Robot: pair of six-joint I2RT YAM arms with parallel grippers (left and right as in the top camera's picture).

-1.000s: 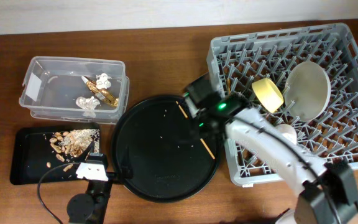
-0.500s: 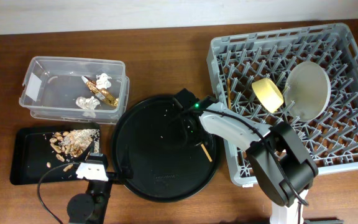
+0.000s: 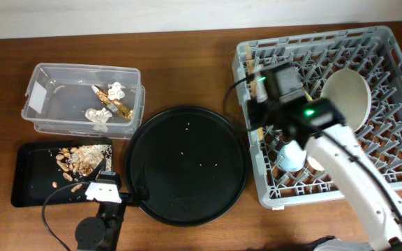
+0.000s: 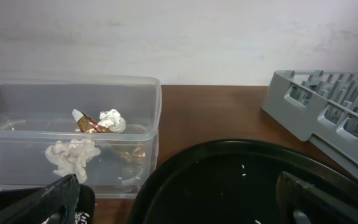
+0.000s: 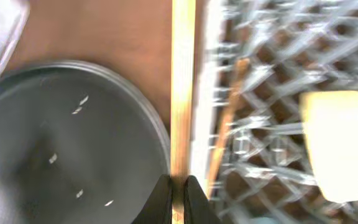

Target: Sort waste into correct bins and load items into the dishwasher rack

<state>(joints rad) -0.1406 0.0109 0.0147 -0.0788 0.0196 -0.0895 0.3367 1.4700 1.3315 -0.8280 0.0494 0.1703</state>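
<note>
My right gripper is shut on a thin wooden chopstick, held over the left edge of the grey dishwasher rack; overhead the gripper is above that edge. A second chopstick lies in the rack beside the yellow bowl. The pale plate and a pale cup stand in the rack. My left gripper is open and empty, well above the round black tray's near-left rim. The clear tub holds tissue and a gold wrapper. The flat black tray holds food scraps.
The large round black tray lies between the bins and the rack, with only a few crumbs on it. A black cable loops at the front left by the left arm's base.
My right gripper has lifted the chopstick off the round black tray and carried it right and back to the rack's left edge. The left arm has not moved.
</note>
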